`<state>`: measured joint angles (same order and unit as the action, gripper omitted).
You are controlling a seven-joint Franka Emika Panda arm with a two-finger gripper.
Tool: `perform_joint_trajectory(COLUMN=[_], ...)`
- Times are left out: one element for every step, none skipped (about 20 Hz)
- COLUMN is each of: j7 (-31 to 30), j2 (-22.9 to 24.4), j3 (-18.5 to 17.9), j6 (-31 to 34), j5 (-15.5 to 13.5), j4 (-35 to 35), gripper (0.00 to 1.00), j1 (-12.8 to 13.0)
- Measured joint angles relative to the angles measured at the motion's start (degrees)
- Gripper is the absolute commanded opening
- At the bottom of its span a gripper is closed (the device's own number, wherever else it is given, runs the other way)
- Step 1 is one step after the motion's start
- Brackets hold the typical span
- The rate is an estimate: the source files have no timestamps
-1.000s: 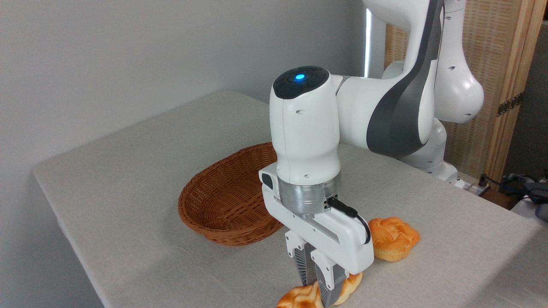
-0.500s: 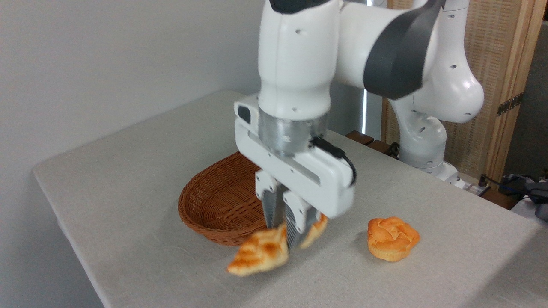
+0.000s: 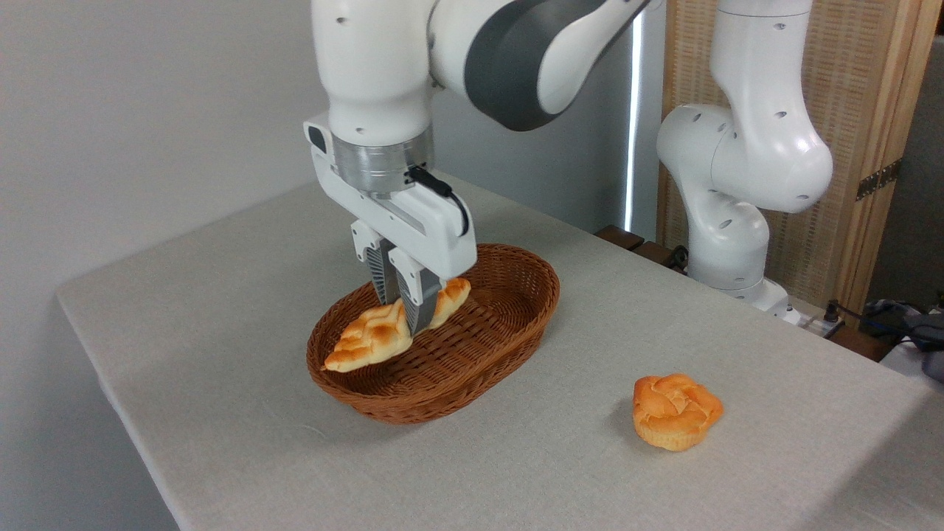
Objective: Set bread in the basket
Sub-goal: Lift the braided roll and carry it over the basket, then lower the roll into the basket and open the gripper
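The end effector [image 3: 402,313] grips the bread [image 3: 391,328] over the basket [image 3: 516,324], bun [image 3: 676,410] well apart.

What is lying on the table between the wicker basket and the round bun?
Nothing. In the camera view, only bare tablecloth lies between the basket and the round bun. The bread hangs in the gripper over the basket.
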<state>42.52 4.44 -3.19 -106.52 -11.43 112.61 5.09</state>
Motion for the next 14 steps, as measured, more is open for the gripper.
perform_joint_trajectory(j7=[-0.05, -0.05, -0.03, 0.06, 0.32, 0.95, 1.85, 2.52, 2.85, 3.13, 3.48, 3.75, 4.01, 4.16], j2=[-0.08, -0.17, -0.28, -0.47, -0.71, -0.91, -1.12, -1.35, -1.57, -1.73, -1.82, -1.87, -1.87, -1.87], j3=[0.81, 1.42, 1.82, 2.14, 2.27, 2.28, 2.28, 2.27, 2.26, 2.26, 2.26, 2.26, 2.26, 2.27], j6=[0.01, 0.03, 0.03, 0.03, 0.03, 0.03, 0.03, 0.03, 0.02, 0.01, 0.0, -0.01, -0.02, -0.02], j5=[0.0, 0.0, 0.0, 0.0, 0.0, 0.0, 0.07, 0.1, 0.12, 0.15, 0.34, 0.84, 1.61, 2.22], j4=[0.46, 1.12, 1.87, 2.7, 3.4, 3.89, 4.26, 4.5, 4.6, 4.62, 4.62, 4.62, 4.62, 4.62], gripper=[0.33, 0.33, 0.37, 0.45, 0.52, 0.65, 0.73, 0.75, 0.8, 0.86, 0.9, 0.92, 0.93, 0.95], j1=[0.09, 0.19, 0.28, 0.3, 0.32, 0.32, 0.3, 0.28, 0.28, 0.28, 0.28, 0.28, 0.29, 0.33])
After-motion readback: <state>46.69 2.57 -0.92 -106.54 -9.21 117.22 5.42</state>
